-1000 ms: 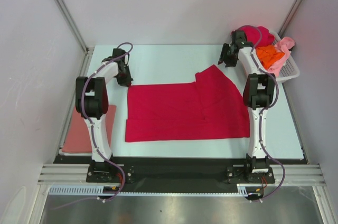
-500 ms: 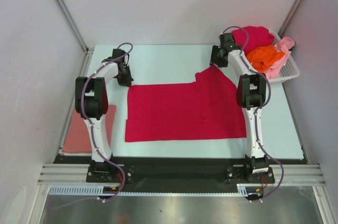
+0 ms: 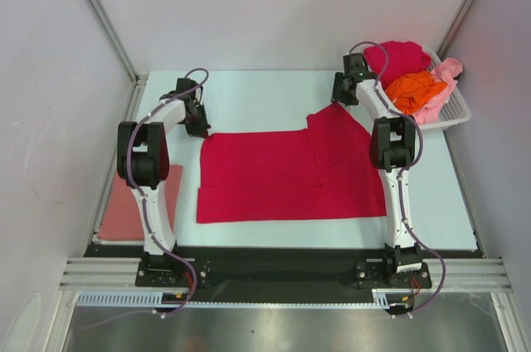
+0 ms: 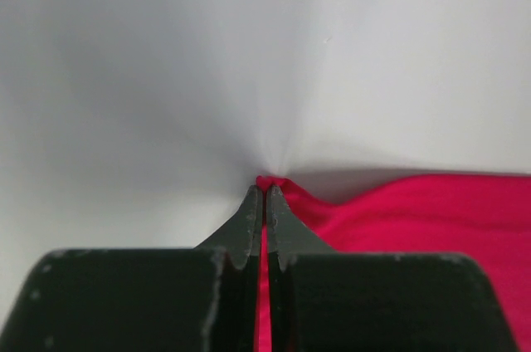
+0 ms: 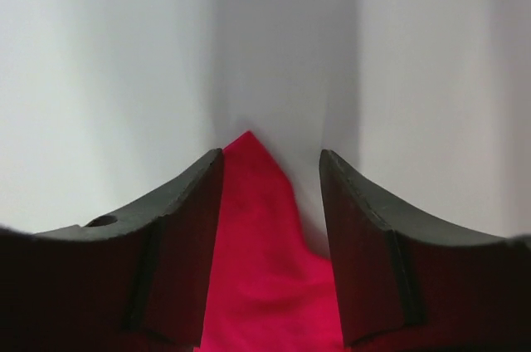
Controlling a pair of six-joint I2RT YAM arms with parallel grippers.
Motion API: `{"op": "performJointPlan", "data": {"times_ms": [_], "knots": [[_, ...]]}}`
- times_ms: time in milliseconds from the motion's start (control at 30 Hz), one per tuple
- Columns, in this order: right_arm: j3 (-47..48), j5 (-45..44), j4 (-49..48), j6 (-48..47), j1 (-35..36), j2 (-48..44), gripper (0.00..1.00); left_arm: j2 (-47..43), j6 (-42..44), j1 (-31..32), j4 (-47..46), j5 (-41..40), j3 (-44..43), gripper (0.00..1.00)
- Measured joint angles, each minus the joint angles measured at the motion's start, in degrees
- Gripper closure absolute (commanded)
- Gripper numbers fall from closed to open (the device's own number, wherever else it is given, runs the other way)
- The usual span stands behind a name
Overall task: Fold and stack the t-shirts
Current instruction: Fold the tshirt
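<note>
A crimson t-shirt (image 3: pixel 282 173) lies spread flat across the middle of the table. My left gripper (image 3: pixel 199 128) is at its far left corner, shut on a pinch of the red cloth (image 4: pixel 415 211), which shows between the closed tips (image 4: pixel 265 190). My right gripper (image 3: pixel 338 96) is low over the shirt's far right corner. It is open, and the pointed red corner (image 5: pixel 265 261) lies between the spread fingers (image 5: pixel 271 161) without being pinched. A folded dusty salmon pink t-shirt (image 3: pixel 124 211) lies at the table's left edge.
A white slotted basket (image 3: pixel 455 110) stands at the back right. It holds another crimson t-shirt (image 3: pixel 402 57), an orange one (image 3: pixel 415 86) and a light pink one (image 3: pixel 446 76). Grey walls close in the back and both sides.
My left gripper has shut on the shirt's far left corner. My right gripper has moved left from beside the basket to the shirt's far right corner.
</note>
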State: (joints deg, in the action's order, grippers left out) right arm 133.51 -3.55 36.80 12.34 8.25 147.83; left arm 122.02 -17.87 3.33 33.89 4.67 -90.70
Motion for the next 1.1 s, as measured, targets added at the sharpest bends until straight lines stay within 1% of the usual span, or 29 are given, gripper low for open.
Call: {"op": "performJointPlan", "data": {"times_ms": [133,200,333,433,600,633,667,733,800,900,933,967,1000,1100], "knots": [[0.02,-0.13,-0.04,-0.44,-0.11,0.15,0.57,-0.02,-0.09,0.0,0.0,0.09,0.02,1.0],[0.24,-0.09,0.0,-0.39,-0.11,0.35,0.59,-0.07,-0.09,0.0,-0.11,0.11,0.13,1.0],[2.25,-0.09,1.25,-0.48,0.04,1.46,0.58,-0.22,-0.13,0.0,-0.5,0.15,0.52,1.0],[5.01,-0.17,2.84,-0.48,0.28,2.8,0.53,-0.59,-0.17,0.0,-1.05,0.31,1.14,1.0],[5.27,-0.35,3.26,-0.55,1.05,2.93,0.56,-0.83,-0.44,0.0,-1.62,0.55,1.66,1.0],[5.27,-0.55,3.45,-0.59,1.27,2.95,0.57,-0.9,-0.59,0.0,-1.68,0.57,1.77,1.0],[5.31,-0.68,3.63,-0.59,1.46,2.97,0.63,-0.92,-0.7,0.0,-1.7,0.63,1.79,1.0],[6.29,-1.16,4.7,-0.52,1.92,3.5,0.69,-0.94,-0.74,0.0,-1.73,0.79,1.84,1.0],[7.65,-1.6,5.73,-0.39,2.14,4.15,0.74,-0.96,-0.74,0.0,-1.73,1.09,1.88,1.0],[8.39,-1.68,6.47,0.39,1.95,4.48,0.78,-0.96,-0.74,0.0,-1.73,1.4,1.9,1.0],[8.5,-1.66,6.64,0.81,1.77,4.5,0.82,-0.96,-0.74,0.0,-1.7,1.49,1.9,1.0],[8.7,-1.6,6.84,1.09,1.64,4.55,0.85,-0.96,-0.74,0.0,-1.73,1.57,1.95,1.0],[8.9,-1.42,7.1,1.57,1.46,4.59,0.89,-1.03,-0.74,0.0,-1.81,1.6,2.05,1.0],[9.64,-0.55,7.65,2.45,1.14,4.87,0.96,-1.33,-0.76,0.0,-2.12,1.73,2.58,1.0]]}}
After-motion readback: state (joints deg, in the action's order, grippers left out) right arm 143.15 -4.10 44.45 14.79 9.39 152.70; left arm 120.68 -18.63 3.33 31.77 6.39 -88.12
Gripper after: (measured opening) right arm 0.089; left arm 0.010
